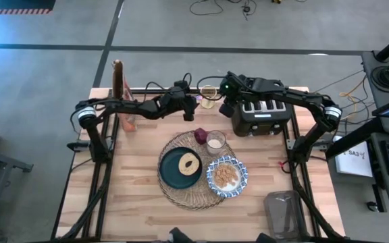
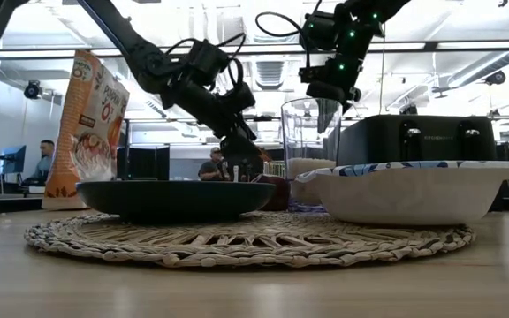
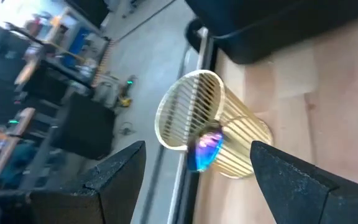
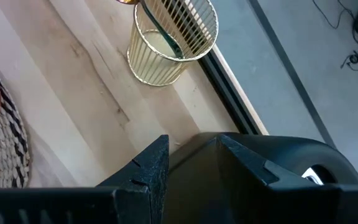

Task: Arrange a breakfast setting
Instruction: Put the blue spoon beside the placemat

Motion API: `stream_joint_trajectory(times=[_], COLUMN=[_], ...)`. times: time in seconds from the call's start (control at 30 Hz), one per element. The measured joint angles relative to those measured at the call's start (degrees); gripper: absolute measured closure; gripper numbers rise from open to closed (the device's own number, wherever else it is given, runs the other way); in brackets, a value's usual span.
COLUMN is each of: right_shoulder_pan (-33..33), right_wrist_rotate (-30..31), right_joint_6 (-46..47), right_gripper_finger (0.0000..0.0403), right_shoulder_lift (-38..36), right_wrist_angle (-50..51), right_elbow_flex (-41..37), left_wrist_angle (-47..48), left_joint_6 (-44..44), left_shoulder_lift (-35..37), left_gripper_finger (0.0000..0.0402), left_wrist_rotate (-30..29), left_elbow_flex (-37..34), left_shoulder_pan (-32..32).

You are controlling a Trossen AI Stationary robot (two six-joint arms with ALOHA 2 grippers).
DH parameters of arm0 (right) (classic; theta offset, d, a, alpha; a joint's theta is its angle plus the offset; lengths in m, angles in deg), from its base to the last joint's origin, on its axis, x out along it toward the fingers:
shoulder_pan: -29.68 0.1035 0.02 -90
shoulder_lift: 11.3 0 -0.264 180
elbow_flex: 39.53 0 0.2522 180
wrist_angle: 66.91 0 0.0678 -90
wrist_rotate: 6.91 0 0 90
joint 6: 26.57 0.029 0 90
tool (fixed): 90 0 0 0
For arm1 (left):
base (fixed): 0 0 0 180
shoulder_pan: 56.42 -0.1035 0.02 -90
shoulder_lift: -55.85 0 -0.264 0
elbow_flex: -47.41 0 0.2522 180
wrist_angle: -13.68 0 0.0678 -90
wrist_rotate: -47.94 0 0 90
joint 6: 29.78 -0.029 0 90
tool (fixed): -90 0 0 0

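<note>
Round woven wicker placemat lies mid-tabletop; my left claw hangs with fingers apart near the far edge, my right claw, fingers partly apart, beside the black toaster.

Overhead looks down; low level, near placemat; wrists share holder.

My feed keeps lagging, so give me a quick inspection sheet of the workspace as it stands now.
Surface: wooden table.
Job's things: wicker placemat holds teal plate with bread ring, patterned bowl, glass, dark-red fruit.
Clutter: toaster, cereal bag, gold wire cup, clear container.
Grippers: left hand open, facing the wire cup; right hand by the toaster's left side.
Cables: several on the floor.
Surroundings: people behind the table.
</note>
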Motion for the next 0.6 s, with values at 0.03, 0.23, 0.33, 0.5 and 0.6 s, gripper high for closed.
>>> stream_joint_trajectory(times=[0.03,0.23,0.33,0.5,0.6], right_shoulder_pan=[0.0,0.0,0.0,0.0,0.0], right_wrist_rotate=[0.0,0.0,0.0,0.0,0.0], right_joint_6=[0.0,0.0,0.0,0.0,0.0], right_gripper_finger=[0.028,0.028,0.028,0.028,0.028], right_shoulder_lift=[0.0,0.0,0.0,0.0,0.0], right_wrist_angle=[0.0,-0.1,-0.1,-0.3,-0.5], right_elbow_flex=[0.0,0.0,0.0,0.0,0.0], left_wrist_angle=[0.1,-0.8,-0.7,-0.8,-1.2], left_joint_6=[0.2,-1.1,-2.5,-2.7,-2.7], left_shoulder_lift=[-0.4,-1.4,-2.0,-2.0,-2.0], left_gripper_finger=[0.013,0.0158,0.0183,0.0218,0.0232], left_wrist_rotate=[1.0,1.8,1.8,5.1,6.3], left_elbow_flex=[0.2,0.4,0.4,0.5,0.5], left_shoulder_pan=[-0.2,-1.4,-2.0,-2.8,-3.1])
